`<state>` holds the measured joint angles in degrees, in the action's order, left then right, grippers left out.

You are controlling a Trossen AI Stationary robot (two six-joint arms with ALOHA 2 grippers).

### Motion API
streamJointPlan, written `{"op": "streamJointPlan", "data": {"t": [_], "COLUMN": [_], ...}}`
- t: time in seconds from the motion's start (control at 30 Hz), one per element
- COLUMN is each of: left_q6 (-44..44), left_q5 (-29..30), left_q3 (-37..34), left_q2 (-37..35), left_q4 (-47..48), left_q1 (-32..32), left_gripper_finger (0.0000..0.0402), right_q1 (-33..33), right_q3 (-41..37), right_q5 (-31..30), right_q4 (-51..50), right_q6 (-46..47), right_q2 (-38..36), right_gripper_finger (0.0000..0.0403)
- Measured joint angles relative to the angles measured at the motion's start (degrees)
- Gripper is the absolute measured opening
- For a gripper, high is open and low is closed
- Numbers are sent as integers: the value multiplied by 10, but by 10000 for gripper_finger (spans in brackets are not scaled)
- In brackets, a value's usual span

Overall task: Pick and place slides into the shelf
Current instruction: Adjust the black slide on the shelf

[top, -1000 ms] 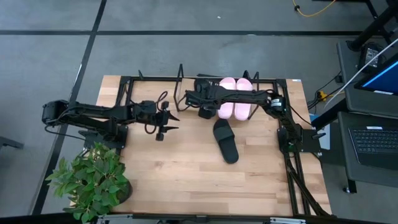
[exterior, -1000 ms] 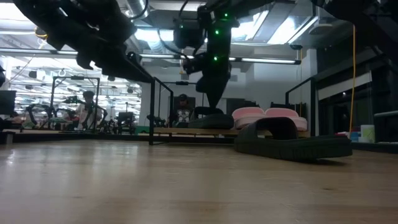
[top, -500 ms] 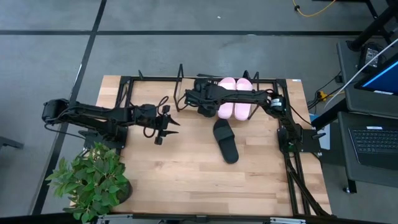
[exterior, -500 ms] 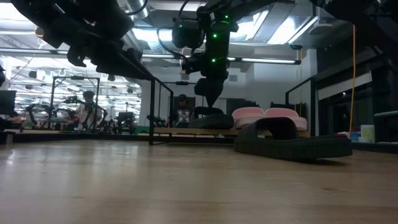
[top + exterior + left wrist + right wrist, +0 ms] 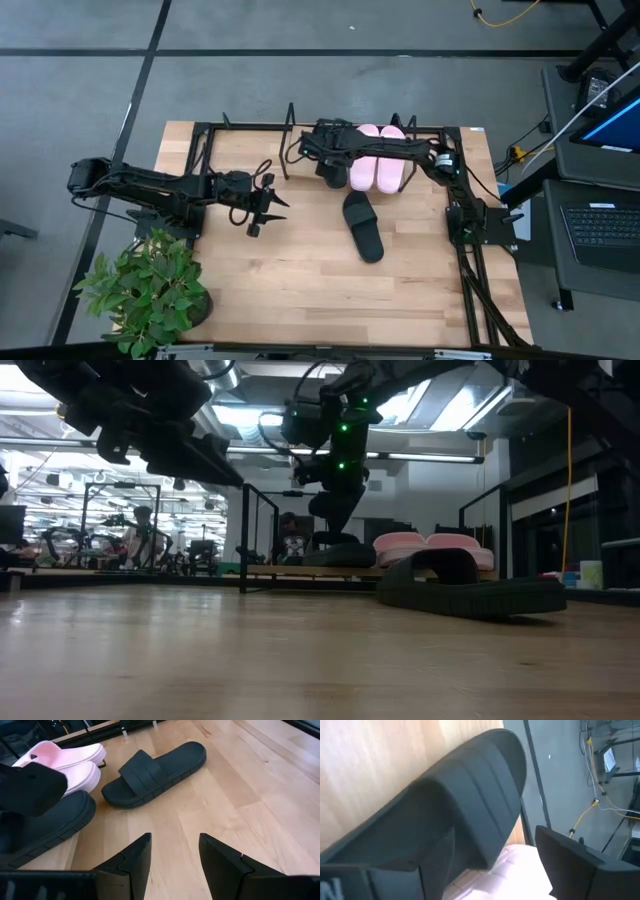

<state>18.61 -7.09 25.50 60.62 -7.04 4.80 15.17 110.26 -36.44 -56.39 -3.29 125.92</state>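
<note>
Pincer on the left (image 5: 262, 205) hangs over the surface (image 5: 300, 290) with its fingers partly open, nothing in them, aimed at the loose slide. That arm is just waiting, I think.

Next over, the right pincer (image 5: 330, 170) is above the shelf (image 5: 240, 150), right on top of a black slide (image 5: 50, 825) that lies on the board. Its fingers are wider apart, one on each side of the strap. Can't tell if they touch the foam, but it doesn't look like a grip. My read is that this one is placed and the move now is backing off. I'd go straight up until the fingers clear the strap and only then swing away, since a sideways drag could pull the slide down the tilted board.

The last black slide (image 5: 364, 228) is still on the surface, just in front of the shelf. Its long axis runs diagonally, with the toe end toward the shelf and the heel toward the front edge. I'd grab it across the strap.

The two pink slides (image 5: 378, 165) sit side by side on the shelf, just beside the black one, with their long axes front to back.
</note>
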Motion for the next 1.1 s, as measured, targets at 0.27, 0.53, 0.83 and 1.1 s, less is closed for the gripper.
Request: {"op": "streamJointPlan", "data": {"t": [0.27,0.53,0.83,1.1], "left_q6": [2,13,13,13], "left_q5": [0,0,0,0], "left_q3": [0,0,0,0], "left_q2": [0,0,0,0], "left_q4": [2,2,2,2], "left_q1": [0,0,0,0], "left_gripper_finger": [157,157,157,157], "right_q1": [17,27,27,27], "right_q3": [-1,-1,-1,-1], "right_q5": [1,3,8,7], "right_q4": [10,7,9,9], "right_q6": [1,2,2,6], "right_q2": [4,7,7,7], "right_gripper_finger": [275,260,159,37]}}
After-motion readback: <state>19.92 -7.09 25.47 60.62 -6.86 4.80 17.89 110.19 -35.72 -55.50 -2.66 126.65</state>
